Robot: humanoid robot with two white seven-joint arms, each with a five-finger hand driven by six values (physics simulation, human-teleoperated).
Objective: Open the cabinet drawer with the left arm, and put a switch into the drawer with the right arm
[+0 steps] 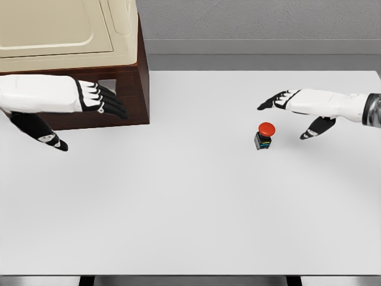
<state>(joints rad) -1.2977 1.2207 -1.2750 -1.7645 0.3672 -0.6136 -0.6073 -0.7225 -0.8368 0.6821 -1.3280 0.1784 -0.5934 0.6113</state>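
A small switch point(264, 135) with a red mushroom button on a dark body stands on the white table point(190, 202), right of centre. My right hand point(292, 113) hovers just above and to its right, fingers spread and holding nothing. The brown cabinet point(128, 89) with a cream top sits at the back left; its drawer front looks closed, and a small grey handle recess point(108, 85) shows. My left hand point(89, 110) is stretched flat in front of the cabinet, fingertips near that recess, thumb pointing down, holding nothing.
A grey wall point(256, 24) runs behind the table. The table's front edge point(190, 275) lies near the bottom of the view. Nothing else stands on the white surface.
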